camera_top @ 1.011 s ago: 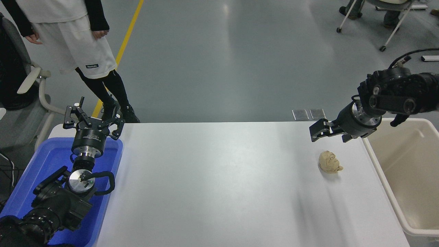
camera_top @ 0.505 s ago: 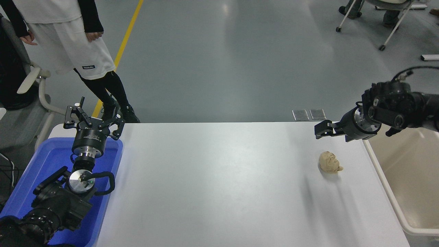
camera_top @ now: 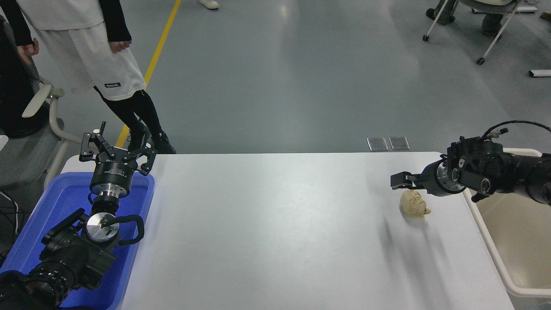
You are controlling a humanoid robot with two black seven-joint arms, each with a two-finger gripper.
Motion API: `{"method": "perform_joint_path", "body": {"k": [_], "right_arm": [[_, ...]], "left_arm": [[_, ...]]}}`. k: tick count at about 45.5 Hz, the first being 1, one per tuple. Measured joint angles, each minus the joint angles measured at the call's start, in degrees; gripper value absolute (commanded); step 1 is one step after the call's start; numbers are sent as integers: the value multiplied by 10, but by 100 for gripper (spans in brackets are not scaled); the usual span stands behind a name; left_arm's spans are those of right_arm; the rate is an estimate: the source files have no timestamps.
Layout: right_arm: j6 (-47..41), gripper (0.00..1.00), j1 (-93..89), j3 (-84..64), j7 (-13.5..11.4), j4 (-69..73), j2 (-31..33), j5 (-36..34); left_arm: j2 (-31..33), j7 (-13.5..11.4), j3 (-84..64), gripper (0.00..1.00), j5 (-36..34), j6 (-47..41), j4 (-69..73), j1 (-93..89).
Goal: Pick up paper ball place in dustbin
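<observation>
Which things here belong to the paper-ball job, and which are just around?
Job:
paper ball, lying on the table
dustbin, cream tub at the table's right end
right gripper, just above and behind the ball

Just around:
blue bin under the parked left gripper
white table
person standing at far left

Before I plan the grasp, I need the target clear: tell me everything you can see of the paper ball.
The paper ball is a small tan-beige lump of crumpled paper, unevenly rounded, with dark creases and a little tail poking out at its lower right. It rests on the white table near the right end, a short way left of the cream dustbin. The right gripper hangs just above and behind it; they do not touch.
</observation>
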State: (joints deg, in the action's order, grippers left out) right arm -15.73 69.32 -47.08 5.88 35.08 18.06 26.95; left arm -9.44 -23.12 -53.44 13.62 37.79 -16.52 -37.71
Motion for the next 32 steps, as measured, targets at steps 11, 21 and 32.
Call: {"method": "perform_joint_path", "body": {"k": [11, 21, 32], "right_arm": [[62, 100, -30, 2, 0, -13, -6, 5], [104, 100, -54, 3, 0, -22, -12, 22], [144, 100, -73, 4, 0, -25, -18, 31]], "left_arm": [[0, 0, 0, 99, 0, 0, 0, 0], [0, 0, 0, 99, 0, 0, 0, 0], [0, 0, 0, 99, 0, 0, 0, 0]]}}
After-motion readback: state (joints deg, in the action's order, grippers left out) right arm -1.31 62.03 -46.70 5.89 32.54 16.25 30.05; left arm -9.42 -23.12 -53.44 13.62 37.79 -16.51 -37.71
